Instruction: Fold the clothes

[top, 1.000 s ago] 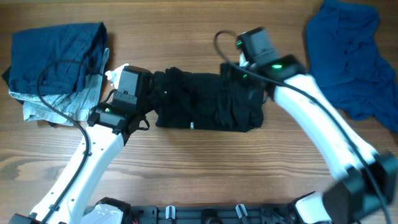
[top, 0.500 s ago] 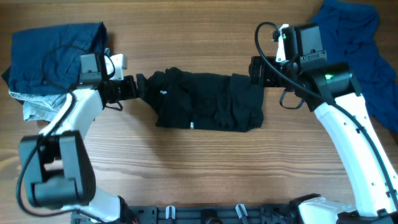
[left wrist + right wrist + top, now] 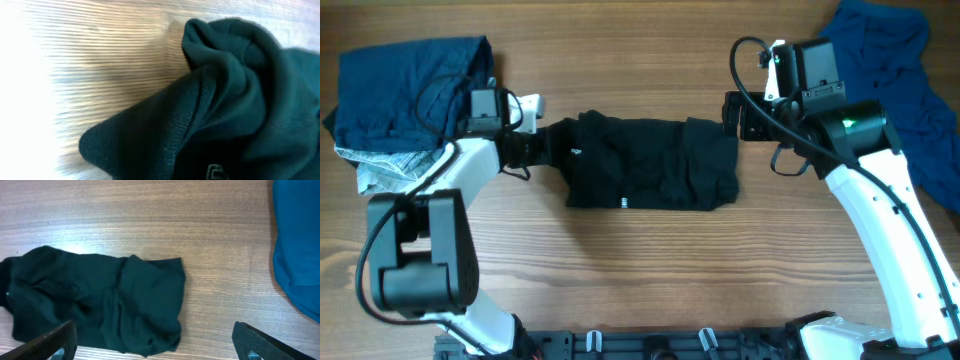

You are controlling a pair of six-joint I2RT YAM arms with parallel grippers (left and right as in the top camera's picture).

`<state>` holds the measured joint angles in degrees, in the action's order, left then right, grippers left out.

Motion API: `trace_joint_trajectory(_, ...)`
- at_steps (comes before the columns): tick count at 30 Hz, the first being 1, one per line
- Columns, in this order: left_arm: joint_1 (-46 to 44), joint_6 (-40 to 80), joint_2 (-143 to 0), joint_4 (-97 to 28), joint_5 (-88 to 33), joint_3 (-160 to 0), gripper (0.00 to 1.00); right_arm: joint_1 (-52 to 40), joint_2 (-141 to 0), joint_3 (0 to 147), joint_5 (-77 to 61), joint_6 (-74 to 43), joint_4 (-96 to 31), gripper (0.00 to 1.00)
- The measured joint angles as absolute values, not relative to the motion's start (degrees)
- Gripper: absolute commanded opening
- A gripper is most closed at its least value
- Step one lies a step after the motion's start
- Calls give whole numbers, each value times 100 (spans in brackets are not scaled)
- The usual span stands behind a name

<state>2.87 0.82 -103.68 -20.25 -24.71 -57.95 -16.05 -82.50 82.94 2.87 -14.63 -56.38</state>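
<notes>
Lying lengthwise left-to-right, black garment (image 3: pixel 650 165)

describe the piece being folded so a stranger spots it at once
On the wooden table, look midway between the blue pile at left and the blue heap at right. The black garment lies there as a wide band, the only black cloth, with a tiny white mark.
</notes>
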Motion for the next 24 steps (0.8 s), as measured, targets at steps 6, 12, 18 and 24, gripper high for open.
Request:
trace_joint_trajectory(6,891,274,-8993,-2296,-2346,-5795,4,-1605,-8250,8294,287,-1463,-5627,99)
trace_joint_trajectory(12,-115,513,-8956,-1728,-2875,-5795,4,-1605,-8250,8294,287,-1461,-5616,99)
trace_joint_trajectory(18,-1922,1009,-8956,-622,-2989,-5800,4,-1605,-8256,8291,565,-1531,-5675,99)
trace_joint_trajectory(24,-3013,1087,-8973,-484,-2209,-5800,4,-1253,-8261,8294,722,-1643,-5649,100)
